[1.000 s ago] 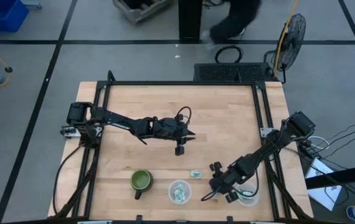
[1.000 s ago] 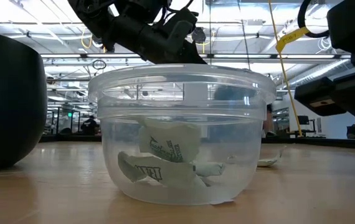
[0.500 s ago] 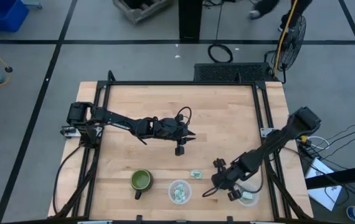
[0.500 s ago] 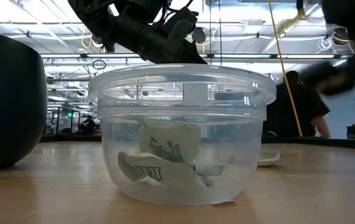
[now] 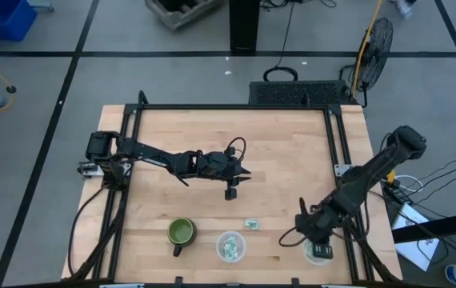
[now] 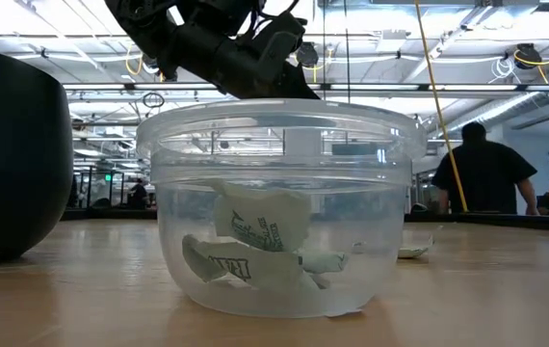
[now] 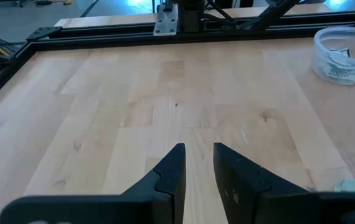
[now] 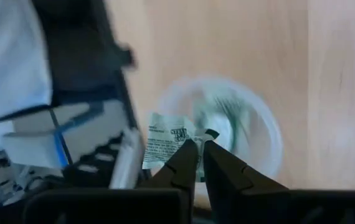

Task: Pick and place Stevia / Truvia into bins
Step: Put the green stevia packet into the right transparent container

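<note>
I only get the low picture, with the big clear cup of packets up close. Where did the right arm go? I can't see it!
Observer: The right tool is over the other clear cup, at the table's front right corner.
Operator: Is it holding anything?
Observer: Yes, its wrist view shows a Truvia packet pinched at the tips.
Operator: Any packets left out?
Observer: One lies on the table, a loose packet just behind your cup.

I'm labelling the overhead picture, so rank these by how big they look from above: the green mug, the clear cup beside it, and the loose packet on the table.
1. The green mug, counting its handle.
2. The clear cup; its round body looks about the same as the mug's, so these two are close.
3. The loose packet, clearly smallest.
</note>
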You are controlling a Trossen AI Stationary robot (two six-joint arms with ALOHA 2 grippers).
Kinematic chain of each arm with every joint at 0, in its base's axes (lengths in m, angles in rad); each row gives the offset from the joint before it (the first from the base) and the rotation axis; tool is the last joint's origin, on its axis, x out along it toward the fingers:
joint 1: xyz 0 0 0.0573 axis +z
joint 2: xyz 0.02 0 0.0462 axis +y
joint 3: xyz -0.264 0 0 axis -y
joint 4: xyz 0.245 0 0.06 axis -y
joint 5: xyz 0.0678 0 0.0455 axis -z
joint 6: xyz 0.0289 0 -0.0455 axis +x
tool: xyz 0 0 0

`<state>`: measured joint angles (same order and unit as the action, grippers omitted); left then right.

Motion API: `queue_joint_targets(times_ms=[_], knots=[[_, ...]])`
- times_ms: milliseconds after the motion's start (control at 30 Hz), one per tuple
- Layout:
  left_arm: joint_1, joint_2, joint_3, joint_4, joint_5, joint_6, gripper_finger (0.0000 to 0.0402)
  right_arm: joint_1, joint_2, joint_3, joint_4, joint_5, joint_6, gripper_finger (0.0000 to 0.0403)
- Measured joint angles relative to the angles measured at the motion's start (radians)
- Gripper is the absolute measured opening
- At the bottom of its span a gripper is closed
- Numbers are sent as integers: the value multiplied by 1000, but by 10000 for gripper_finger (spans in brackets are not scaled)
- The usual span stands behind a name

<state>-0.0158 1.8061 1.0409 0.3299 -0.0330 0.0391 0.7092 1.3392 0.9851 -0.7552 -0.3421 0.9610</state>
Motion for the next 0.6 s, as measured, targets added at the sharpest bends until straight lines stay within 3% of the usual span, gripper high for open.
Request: queue_joint_targets(times_ms=[233,400,600], knots=[[0,0,0,-2,0,0,88,46,50,-122,54,-55,96,18],[0,0,0,-1,0,1,88,52,65,-144,98,-7,135,28],[0,0,0,7,0,14,88,52,65,-143,162,30,149,67]])
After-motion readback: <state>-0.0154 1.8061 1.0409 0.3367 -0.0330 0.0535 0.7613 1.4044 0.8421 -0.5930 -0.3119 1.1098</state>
